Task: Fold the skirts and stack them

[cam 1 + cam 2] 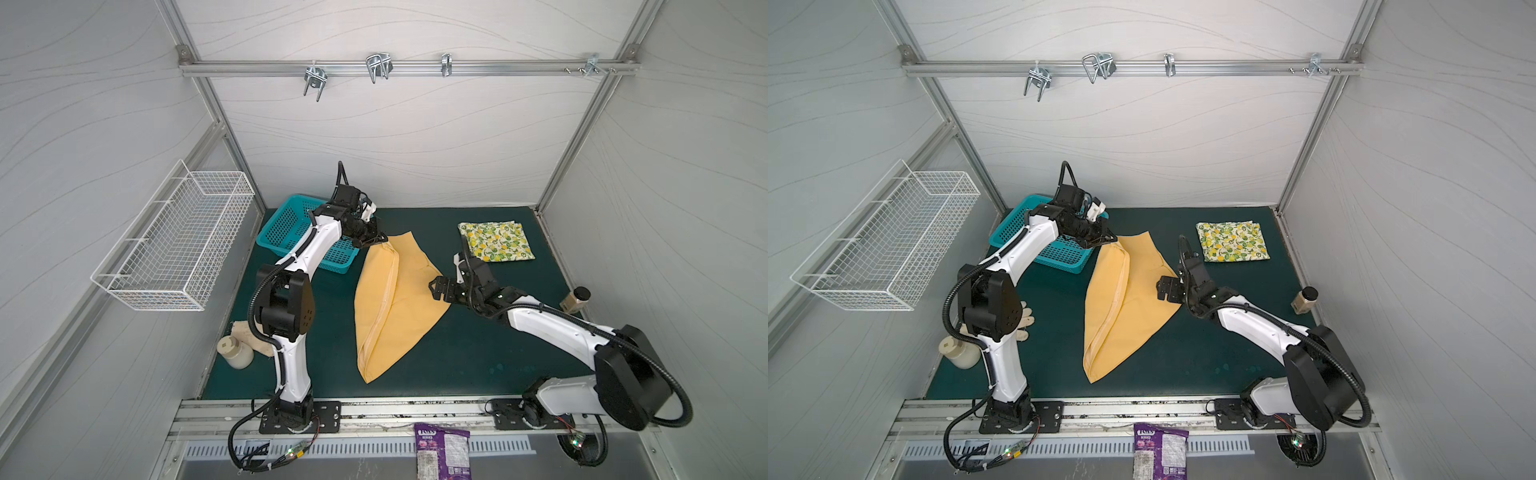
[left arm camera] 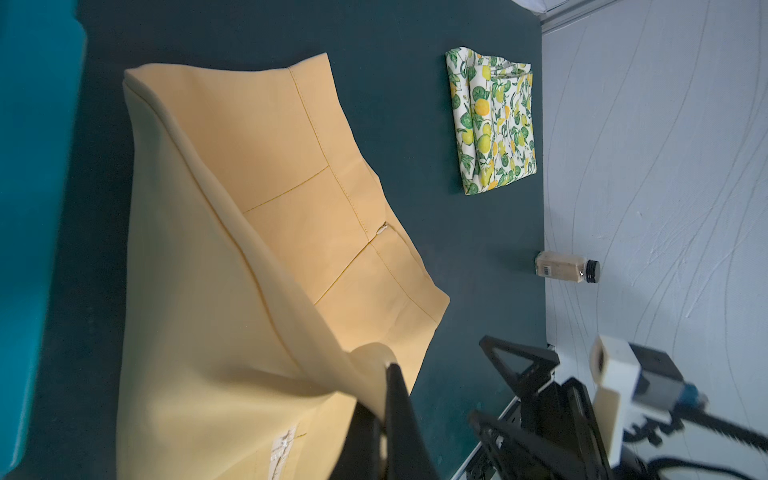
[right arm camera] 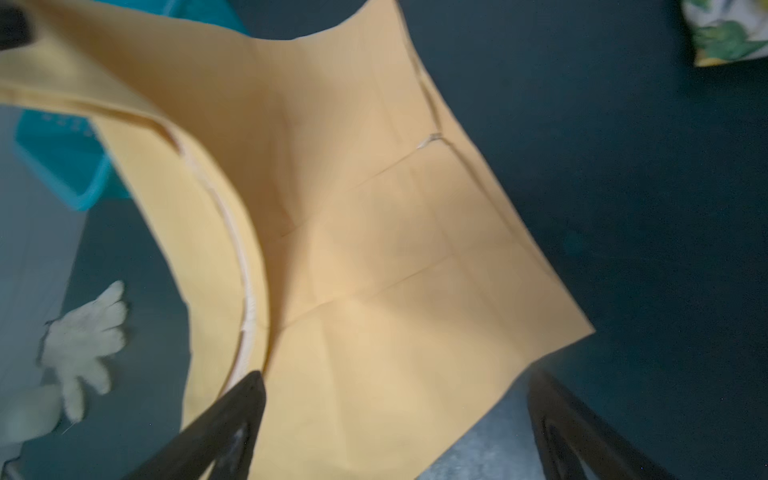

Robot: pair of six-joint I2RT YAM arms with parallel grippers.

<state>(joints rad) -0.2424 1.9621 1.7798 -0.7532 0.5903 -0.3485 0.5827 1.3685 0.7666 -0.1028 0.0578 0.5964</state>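
The mustard-yellow skirt (image 1: 409, 299) (image 1: 1133, 303) lies on the green mat, its left part folded over along a pale hem. My left gripper (image 1: 377, 241) (image 2: 386, 376) is shut on the skirt's far corner (image 2: 370, 357) beside the teal basket and holds it a little off the mat. My right gripper (image 1: 435, 289) (image 3: 397, 380) is open over the skirt's right edge (image 3: 415, 332), with cloth under the gap between its fingers and nothing gripped. The lemon-print skirt (image 1: 496, 242) (image 1: 1233, 242) (image 2: 492, 124) lies folded at the back right.
A teal basket (image 1: 286, 232) stands at the back left, and a white wire basket (image 1: 174, 253) hangs on the left wall. A cream bottle (image 1: 235, 353) and a beige glove (image 1: 1025, 320) lie front left. A spice jar (image 1: 575, 300) stands by the right wall. A snack bag (image 1: 442, 451) lies on the front rail.
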